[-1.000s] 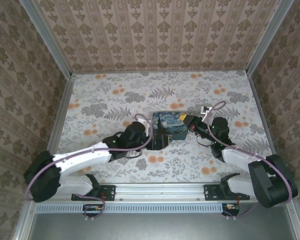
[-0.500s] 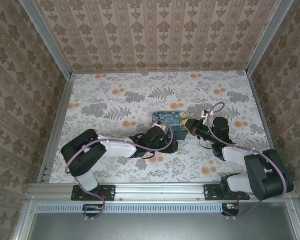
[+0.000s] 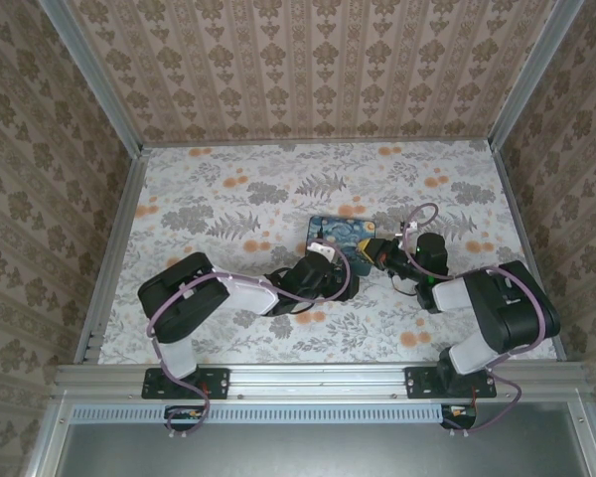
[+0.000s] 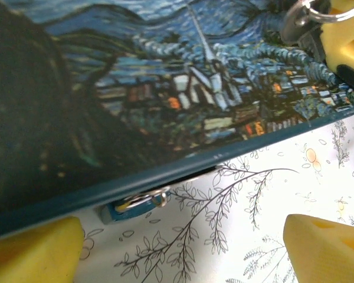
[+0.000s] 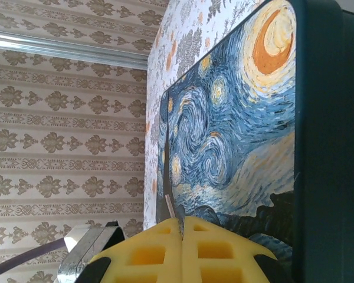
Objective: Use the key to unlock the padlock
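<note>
The tiny teal padlock (image 4: 125, 207) hangs at the front edge of the starry-night box (image 4: 165, 88), its thin silver shackle (image 4: 157, 198) through the box's clasp. My left gripper (image 4: 183, 250) is open just in front of it, one yellow pad (image 4: 32, 250) on each side and only tabletop between them. From above, the left gripper (image 3: 323, 273) is at the box's (image 3: 340, 237) near side. My right gripper (image 5: 183, 227) is shut on the key (image 5: 170, 209), whose thin blade sticks out towards the box (image 5: 236, 135). The key's ring (image 4: 314, 8) shows beside the box's right corner.
The floral tabletop (image 3: 228, 199) is bounded by metal rails and patterned walls. The right arm (image 3: 487, 308) is folded close at the box's right side, and the left arm (image 3: 209, 293) lies low across the near table.
The left arm has reached further right, bringing its gripper down to the box's near edge. The right gripper has edged closer to the box's right side, still shut.
</note>
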